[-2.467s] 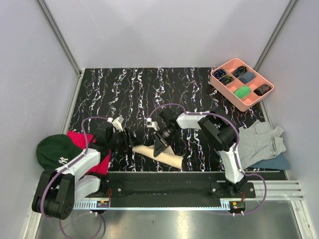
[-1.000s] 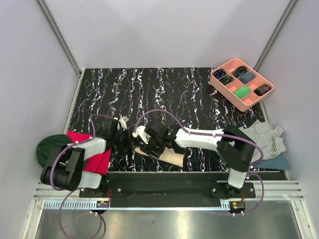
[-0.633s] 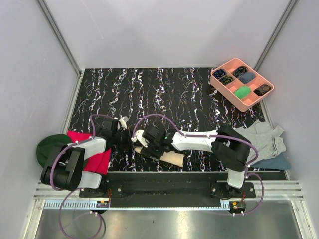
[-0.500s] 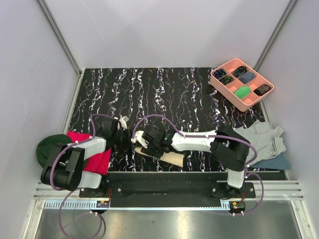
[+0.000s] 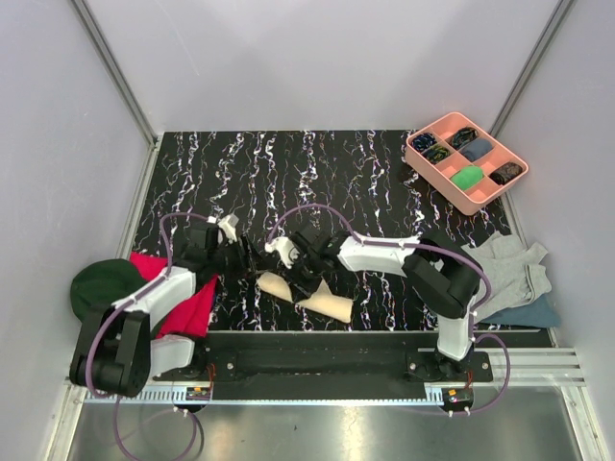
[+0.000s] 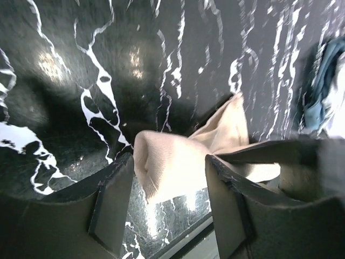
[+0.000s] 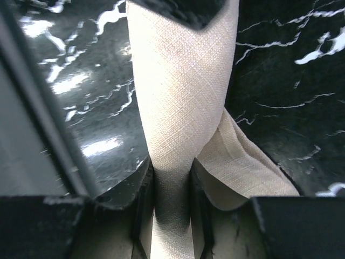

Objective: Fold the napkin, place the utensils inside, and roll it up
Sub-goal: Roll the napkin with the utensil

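Comparing with half a second back, I see the right jaws have barely shifted from the roll's middle. They now clench the napkin [image 5: 329,306] there, so the roll by the near edge of the bench [image 5: 288,173] shows two lobes with a loose flap. The left jaws have come forward and stand released, the roll's left end framed between them, apparently untouched. I judge the rolling nearly finished, though that flap could let it unwind. Counting: one napkin, no utensils in sight (perhaps wrapped inside), one red cloth [image 5: 187,305], one green cap [image 5: 104,286], one grey cloth [image 5: 504,269], one blue cloth [image 5: 528,314], and one pink tray [image 5: 419,154] with six compartments.
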Robot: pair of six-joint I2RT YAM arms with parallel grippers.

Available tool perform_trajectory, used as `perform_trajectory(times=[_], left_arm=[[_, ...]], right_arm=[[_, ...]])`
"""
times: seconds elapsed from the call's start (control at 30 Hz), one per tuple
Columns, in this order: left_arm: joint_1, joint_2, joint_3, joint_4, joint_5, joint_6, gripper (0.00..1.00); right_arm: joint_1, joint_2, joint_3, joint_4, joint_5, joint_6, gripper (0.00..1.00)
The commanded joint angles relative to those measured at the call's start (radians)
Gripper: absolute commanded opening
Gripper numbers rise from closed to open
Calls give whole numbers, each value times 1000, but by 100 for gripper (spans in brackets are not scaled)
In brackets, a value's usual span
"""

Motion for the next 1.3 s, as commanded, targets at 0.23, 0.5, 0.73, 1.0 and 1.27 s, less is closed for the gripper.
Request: perform_trajectory(times=[0.23, 0.5, 0.73, 1.0, 1.27], left_arm=[[8, -148, -51, 73, 9, -6, 55], [6, -143, -137, 141, 72, -38, 49], [6, -139, -194, 217, 111, -72, 41], [4, -80, -211, 277, 123, -81, 22], [4, -50, -182, 230, 100, -70, 0]], right_arm=[[-146, 156, 58, -81, -581, 65, 29], [-206, 247, 105, -98, -699, 79, 29], [-238, 296, 138, -106, -747, 88, 29], [-247, 310, 161, -117, -728, 93, 31], [-247, 204, 169, -126, -572, 113, 56]])
